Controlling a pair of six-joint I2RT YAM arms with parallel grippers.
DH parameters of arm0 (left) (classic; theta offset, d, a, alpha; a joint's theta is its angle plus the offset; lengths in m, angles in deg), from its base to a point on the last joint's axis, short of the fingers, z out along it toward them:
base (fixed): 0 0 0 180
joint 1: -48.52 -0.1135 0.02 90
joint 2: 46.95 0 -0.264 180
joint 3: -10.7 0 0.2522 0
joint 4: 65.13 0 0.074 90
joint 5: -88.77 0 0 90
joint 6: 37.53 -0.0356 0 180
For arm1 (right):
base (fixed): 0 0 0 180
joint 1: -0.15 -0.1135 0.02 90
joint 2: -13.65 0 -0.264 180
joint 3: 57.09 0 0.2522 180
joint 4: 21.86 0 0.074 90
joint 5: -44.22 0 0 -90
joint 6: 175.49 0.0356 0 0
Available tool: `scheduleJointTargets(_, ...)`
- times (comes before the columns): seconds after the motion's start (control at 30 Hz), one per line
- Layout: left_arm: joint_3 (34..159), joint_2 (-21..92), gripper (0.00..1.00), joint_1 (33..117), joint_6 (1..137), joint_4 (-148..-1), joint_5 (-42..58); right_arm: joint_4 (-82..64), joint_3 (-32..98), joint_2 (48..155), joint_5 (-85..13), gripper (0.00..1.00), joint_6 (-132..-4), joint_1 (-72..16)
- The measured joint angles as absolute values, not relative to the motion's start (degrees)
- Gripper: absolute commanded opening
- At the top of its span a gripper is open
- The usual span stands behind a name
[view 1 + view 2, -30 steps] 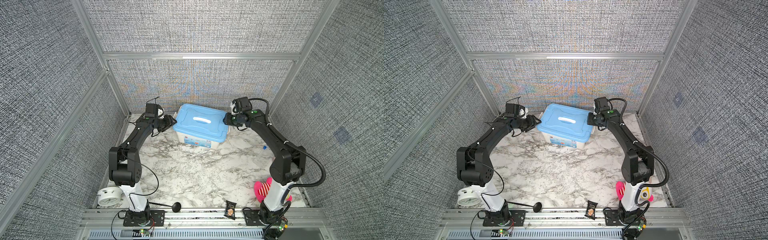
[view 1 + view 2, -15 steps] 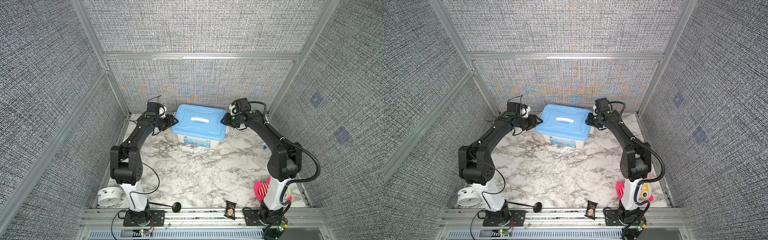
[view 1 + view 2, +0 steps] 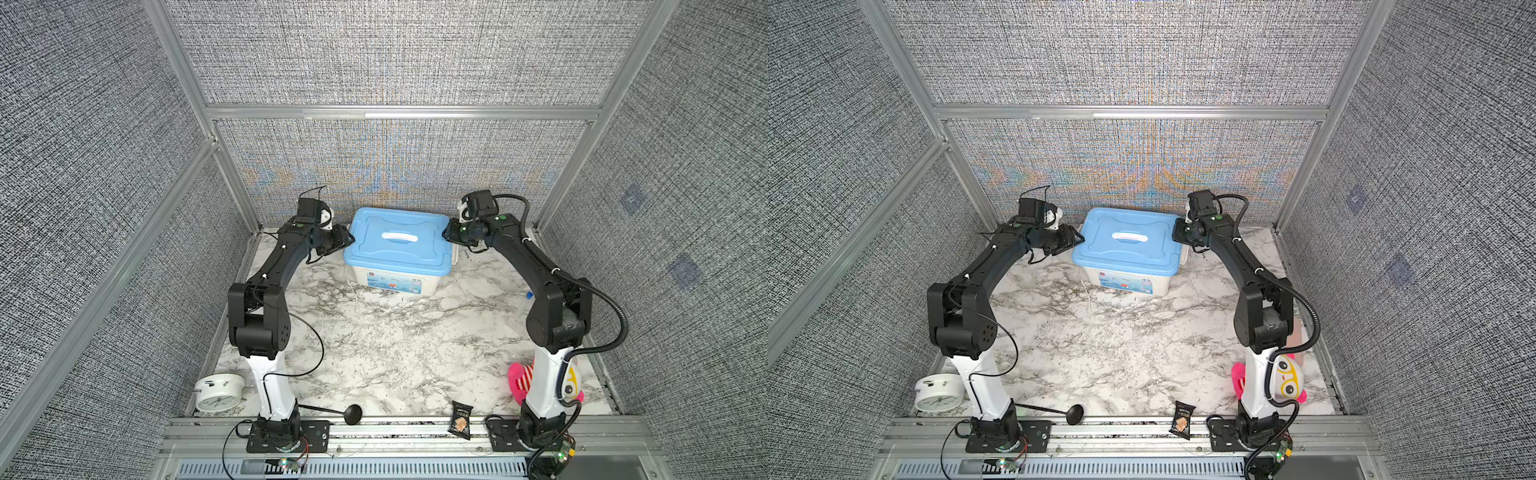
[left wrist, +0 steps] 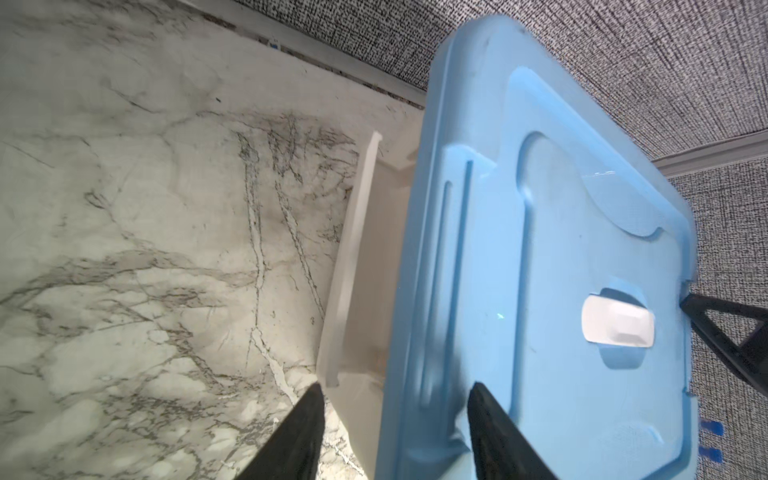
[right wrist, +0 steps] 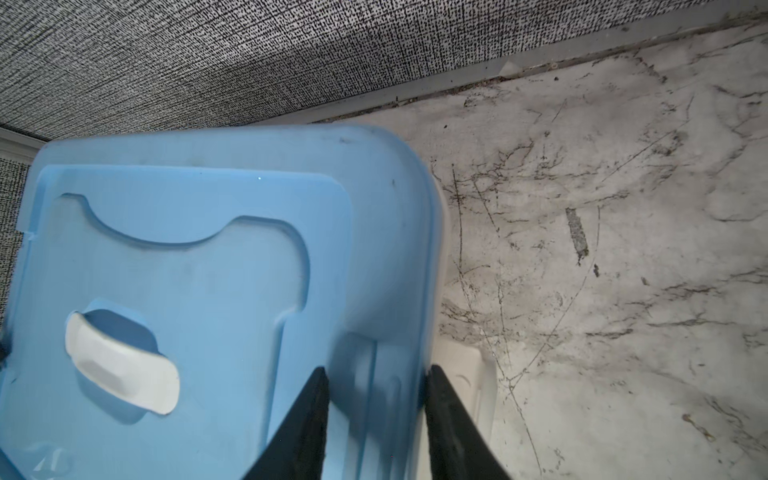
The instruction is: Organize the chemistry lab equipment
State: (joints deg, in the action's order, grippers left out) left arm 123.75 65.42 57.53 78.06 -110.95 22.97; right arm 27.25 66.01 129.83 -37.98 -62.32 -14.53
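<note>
Wide white marble-patterned table point(image 3: 395, 353): at its 12 o'clock, a white plastic storage box point(image 3: 390, 283) under a light blue lid point(image 3: 401, 253). Jaws spread, the left gripper point(image 4: 395, 388) straddles the lid's 9 o'clock rim. The right gripper point(image 5: 376, 372) hugs the 3 o'clock rim; pinching or not, can't tell. Tiny blue-capped clear tube point(image 3: 529, 295) lies at the table's 3 o'clock.

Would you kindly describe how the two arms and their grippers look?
Both the left arm and right arm have black links on white columns, bolted to black base plates. A thin black cable loops off the left; a thick corrugated hose arcs off the right. Green lights mark each wrist. The left gripper and right gripper have black fingers tapering to points.
</note>
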Motion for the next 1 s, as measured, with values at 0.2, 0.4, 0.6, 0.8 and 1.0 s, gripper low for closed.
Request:
scheduleJointTargets(0.2, 128.9, 69.5, 0.54, 57.5, 76.3, -112.3, 21.6, 27.7, 68.9, 132.6, -39.3, 0.36, -62.3, -14.4)
scheduleJointTargets(0.4, 131.2, 71.9, 0.54, 57.5, 75.8, -111.8, 21.9, 27.2, 72.1, 135.4, -39.7, 0.36, -62.4, -14.1)
scheduleJointTargets(0.6, 126.0, 68.4, 0.56, 57.5, 75.9, -110.2, 21.3, 26.5, 71.3, 134.8, -40.1, 0.32, -65.4, -14.6)
scheduleJointTargets(0.8, 110.5, 57.5, 0.62, 56.1, 79.4, -105.4, 21.4, 25.0, 69.6, 134.0, -38.4, 0.27, -71.9, -16.6)
scheduleJointTargets(1.0, 99.6, 48.8, 0.72, 54.7, 83.6, -103.0, 22.2, 24.3, 71.0, 135.3, -35.3, 0.25, -78.8, -17.5)
